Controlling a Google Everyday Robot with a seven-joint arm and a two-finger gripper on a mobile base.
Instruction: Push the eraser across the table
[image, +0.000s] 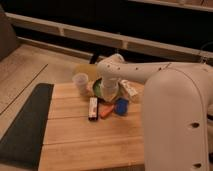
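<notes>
The eraser (93, 108) lies on the table (90, 145), a narrow white block with dark sides, pointing away from me. My gripper (109, 97) hangs from the white arm just behind and to the right of it, low over a green bowl (98, 88), and it is shut with nothing visibly in it. I see a small gap between the gripper and the eraser. An orange marker-like stick (105, 111) lies right beside the eraser, between it and a blue block (121, 106).
A pale cup (80, 82) stands at the table's far edge left of the bowl. A small white box (129, 89) lies behind the blue block. A dark grey mat (22, 125) lies left of the table. My white body (175, 125) fills the right side.
</notes>
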